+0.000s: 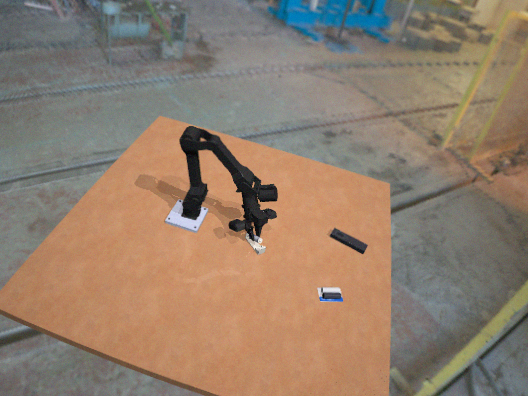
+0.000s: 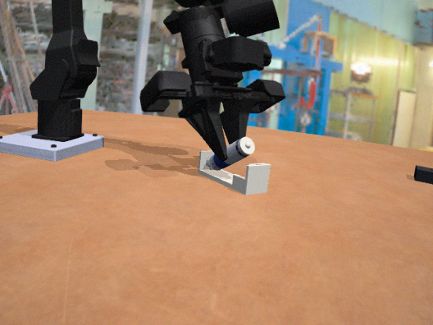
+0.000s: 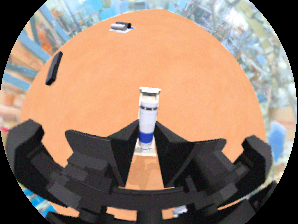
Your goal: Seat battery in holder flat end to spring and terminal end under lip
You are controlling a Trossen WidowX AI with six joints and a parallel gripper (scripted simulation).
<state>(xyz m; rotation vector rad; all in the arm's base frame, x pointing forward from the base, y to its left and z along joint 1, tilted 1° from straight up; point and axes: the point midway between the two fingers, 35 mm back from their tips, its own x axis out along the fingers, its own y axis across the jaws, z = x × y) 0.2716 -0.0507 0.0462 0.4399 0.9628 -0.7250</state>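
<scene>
Battery point(image 1: 258, 240) point(image 2: 236, 152) point(image 3: 148, 121) between gripper point(image 1: 255, 237) point(image 2: 231, 148) point(image 3: 147, 123) fingertips — tilted, terminal end up.

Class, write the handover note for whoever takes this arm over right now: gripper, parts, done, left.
Gripper: shut on the white-and-blue cylindrical battery.
Parts: battery tilted, flat end low at the spring end of the off-white open-topped holder; terminal end raised above the lip end.
Done: battery grasped, flat end brought down to the spring end.
Left: lower terminal end under lip without forcing, release, back off.
</scene>
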